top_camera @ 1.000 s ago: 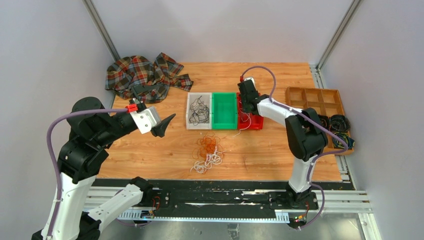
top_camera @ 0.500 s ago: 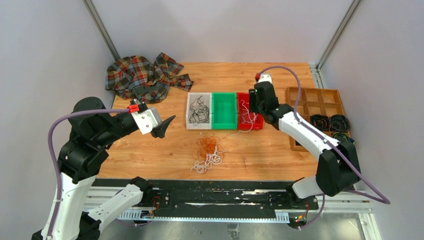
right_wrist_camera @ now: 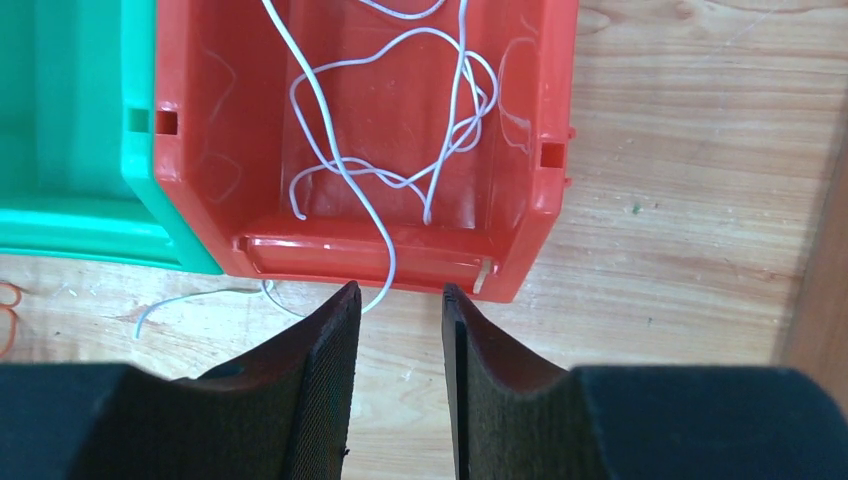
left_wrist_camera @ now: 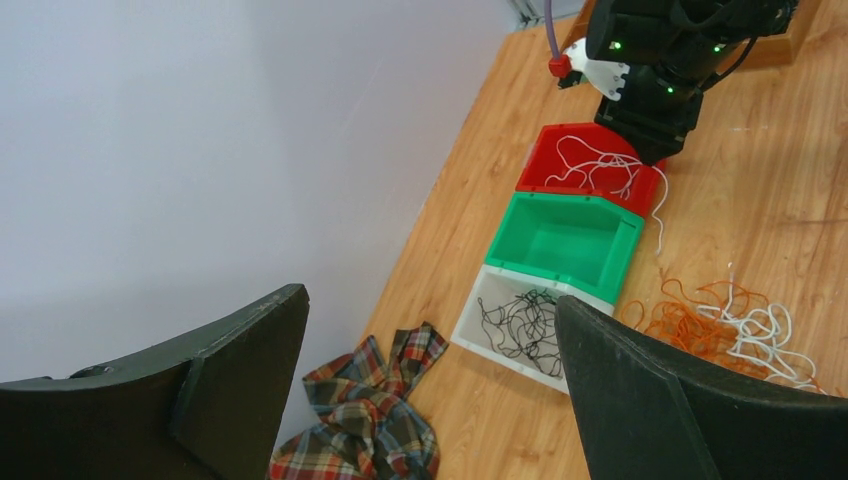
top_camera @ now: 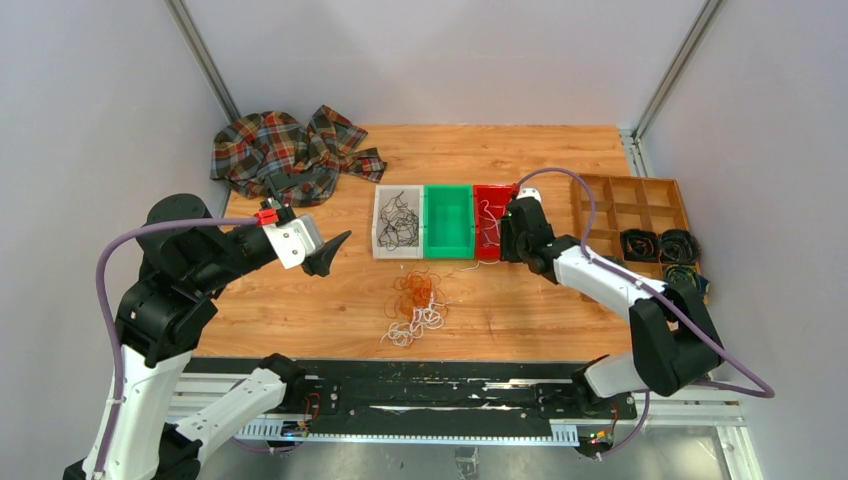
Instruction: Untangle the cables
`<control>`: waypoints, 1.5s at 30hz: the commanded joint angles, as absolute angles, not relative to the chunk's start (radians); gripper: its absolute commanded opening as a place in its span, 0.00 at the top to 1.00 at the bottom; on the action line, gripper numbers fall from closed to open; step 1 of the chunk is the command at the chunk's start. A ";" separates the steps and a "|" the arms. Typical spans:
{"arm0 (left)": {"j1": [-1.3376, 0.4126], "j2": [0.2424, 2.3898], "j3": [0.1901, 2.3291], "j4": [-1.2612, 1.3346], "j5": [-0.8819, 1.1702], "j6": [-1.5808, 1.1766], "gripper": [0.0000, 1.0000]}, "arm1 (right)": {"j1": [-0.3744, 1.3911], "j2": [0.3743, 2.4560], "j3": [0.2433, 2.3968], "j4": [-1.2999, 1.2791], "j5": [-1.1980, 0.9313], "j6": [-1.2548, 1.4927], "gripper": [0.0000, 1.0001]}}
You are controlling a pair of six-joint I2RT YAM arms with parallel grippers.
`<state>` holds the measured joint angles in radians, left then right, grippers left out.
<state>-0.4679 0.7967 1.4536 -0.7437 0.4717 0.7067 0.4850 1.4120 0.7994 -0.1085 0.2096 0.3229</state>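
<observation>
A tangle of orange and white cables (top_camera: 415, 300) lies on the wooden table near the front; it also shows in the left wrist view (left_wrist_camera: 720, 320). Black cables (top_camera: 398, 222) sit in a white bin (top_camera: 381, 245). White cables (right_wrist_camera: 400, 120) lie in the red bin (right_wrist_camera: 200, 150), and one strand (right_wrist_camera: 383, 262) hangs over its front lip onto the table. My right gripper (right_wrist_camera: 398, 290) (top_camera: 510, 245) hovers just in front of that lip, open, with the strand between its fingers. My left gripper (top_camera: 335, 250) (left_wrist_camera: 430, 300) stays wide open and empty, raised left of the bins.
A green bin (top_camera: 449, 243) stands between the white and red ones. A plaid cloth (top_camera: 290, 150) is bunched at the back left. At the right edge sits a wooden divided tray (top_camera: 625, 200) with dark coiled cords (top_camera: 660, 245).
My right gripper has drawn back from over the red bin to its near side and has opened. The left arm has not moved.
</observation>
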 commanded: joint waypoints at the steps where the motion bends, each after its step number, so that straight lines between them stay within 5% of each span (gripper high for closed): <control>1: -0.472 0.802 1.463 -0.741 0.489 0.703 0.02 | 0.505 1.428 0.780 -0.057 0.184 0.365 0.64; 13: -0.472 0.799 1.468 -0.740 0.483 0.704 0.02 | 0.512 1.515 0.802 -0.051 0.216 0.374 0.79; 18: -0.472 0.802 1.468 -0.741 0.486 0.704 0.02 | 0.515 1.502 0.805 -0.055 0.226 0.383 0.99; 27: -0.472 0.795 1.466 -0.741 0.481 0.707 0.02 | 0.511 1.455 0.934 -0.094 0.308 0.306 0.99; 45: -0.472 0.798 1.464 -0.749 0.472 0.719 0.02 | 0.445 1.768 1.252 -0.089 0.437 0.084 0.99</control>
<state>-0.4683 0.8001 1.4536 -0.7441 0.4782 0.7074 0.4553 1.7027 1.2064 -0.0860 0.3588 0.1722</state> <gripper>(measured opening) 0.980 0.011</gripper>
